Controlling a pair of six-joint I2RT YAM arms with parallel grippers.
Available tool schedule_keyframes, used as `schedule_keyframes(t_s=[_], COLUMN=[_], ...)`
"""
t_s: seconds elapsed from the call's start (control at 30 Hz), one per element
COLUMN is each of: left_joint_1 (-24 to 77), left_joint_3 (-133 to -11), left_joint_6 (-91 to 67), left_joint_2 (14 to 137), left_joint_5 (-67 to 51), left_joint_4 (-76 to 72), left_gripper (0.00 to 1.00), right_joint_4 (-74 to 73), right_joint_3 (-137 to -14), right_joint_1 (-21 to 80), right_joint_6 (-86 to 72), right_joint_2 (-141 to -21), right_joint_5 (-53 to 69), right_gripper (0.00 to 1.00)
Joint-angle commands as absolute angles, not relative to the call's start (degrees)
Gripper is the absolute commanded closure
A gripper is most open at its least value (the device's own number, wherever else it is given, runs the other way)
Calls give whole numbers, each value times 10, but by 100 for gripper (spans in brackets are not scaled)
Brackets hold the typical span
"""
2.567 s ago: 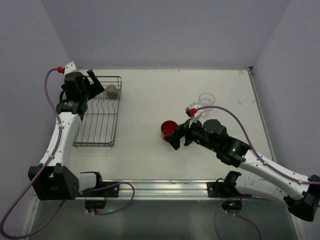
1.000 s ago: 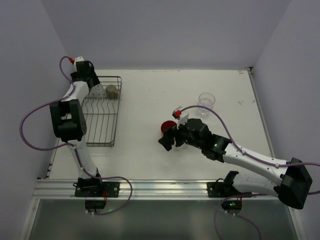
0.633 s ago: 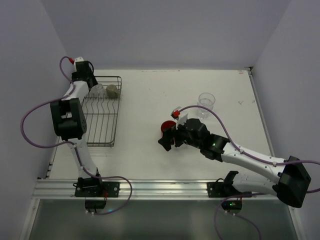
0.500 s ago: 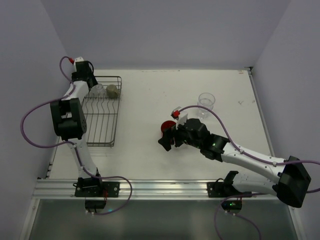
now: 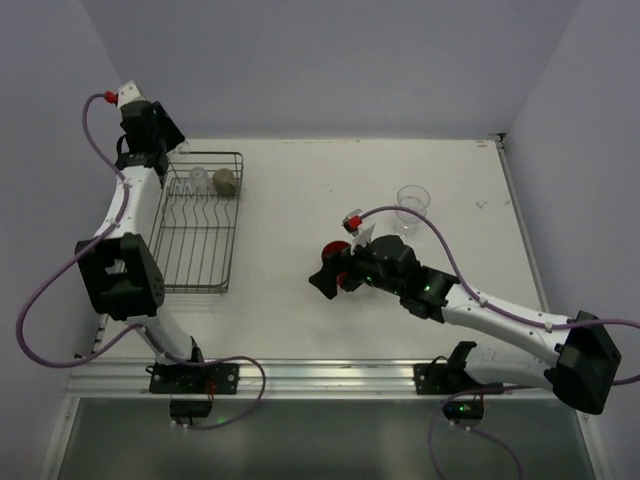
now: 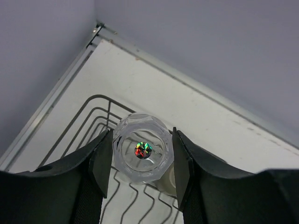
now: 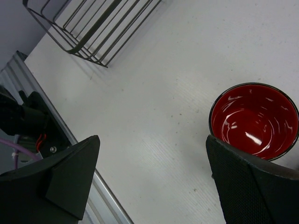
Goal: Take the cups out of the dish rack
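A clear tumbler (image 6: 142, 151) sits between the black fingers of my left gripper (image 6: 142, 156), which is shut on it above the far end of the dish rack (image 5: 190, 291). A greyish-tan cup (image 5: 225, 182) stands in the rack beside it and shows partly behind the tumbler (image 6: 172, 181) in the left wrist view. The red mug (image 7: 254, 121) stands upright on the table. My right gripper (image 7: 154, 179) hangs wide open just to its left, holding nothing, its right finger (image 7: 252, 186) close to the mug's rim.
Another clear tumbler (image 5: 412, 200) stands on the table at the back right. Walls close in the table behind and on both sides. The rack's near part (image 7: 93, 28) holds only bare wires, and the metal rail (image 5: 320, 375) runs along the front edge.
My left gripper has shut on the clear tumbler, and the left arm has moved over the rack's far corner. The right gripper has slid a little left and down beside the red mug.
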State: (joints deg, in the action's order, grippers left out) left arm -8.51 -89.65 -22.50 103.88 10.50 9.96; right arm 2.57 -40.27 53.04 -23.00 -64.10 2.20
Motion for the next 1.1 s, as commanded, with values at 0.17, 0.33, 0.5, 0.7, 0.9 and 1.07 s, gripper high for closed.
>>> schedule_keyframes(t_s=[0.17, 0.33, 0.5, 0.7, 0.9, 1.07], left_joint_1=[-83, -57, -40, -9, 40, 44], left_joint_3=[-710, -551, -433, -394, -379, -359], left_joint_6=[-399, -474, -619, -669, -684, -701], left_joint_2=[792, 664, 535, 439, 396, 381], left_joint_5=[-94, -213, -344, -376, -379, -393], left_joint_4=[-18, -75, -181, -186, -190, -199], left_gripper=[96, 96, 96, 95, 94, 94], right_joint_4=[129, 205, 254, 288, 309, 328], right_joint_3=[-422, -418, -444, -478, -533, -582], right_joint_1=[532, 531, 529, 519, 513, 513], right_joint_6=[-322, -373, -388, -369, -391, -410], right_joint_2=[-588, -578, -604, -629, -676, -712], right_joint_5=[38, 62, 86, 135, 207, 238], right_gripper=[4, 7, 13, 13, 14, 21])
